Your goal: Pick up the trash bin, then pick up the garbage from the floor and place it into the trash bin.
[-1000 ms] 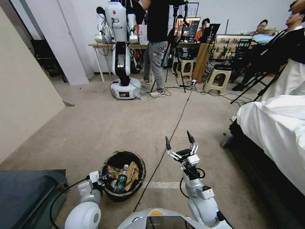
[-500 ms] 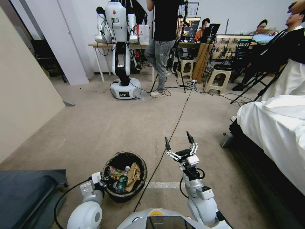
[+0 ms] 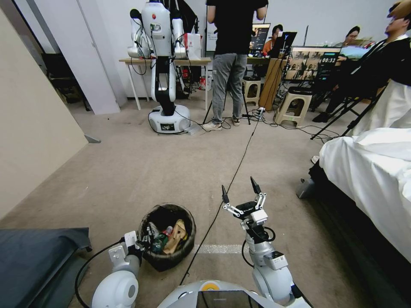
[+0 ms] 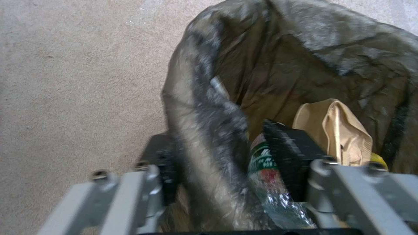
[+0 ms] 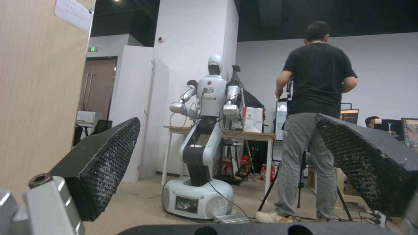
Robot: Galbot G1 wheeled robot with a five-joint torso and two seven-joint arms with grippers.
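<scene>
The trash bin is a small round bucket lined with a dark bag, low in front of me on the left. My left gripper is opening around its near rim. In the left wrist view, one of the left gripper's pads is outside the bag-covered rim and the other is inside. Garbage lies in the bin: a green-labelled bottle and a brown paper bag. My right gripper is open, held up above the floor, holding nothing.
A black cable runs across the carpet between my arms. A bed with a white sheet is on the right, a dark cushion lower left, a beige panel left. Another robot, a standing person and stools are far ahead.
The bin has tipped slightly and the bottle and paper bag inside have shifted. The standing person at the back has stepped to the right. My right gripper has hardly moved.
</scene>
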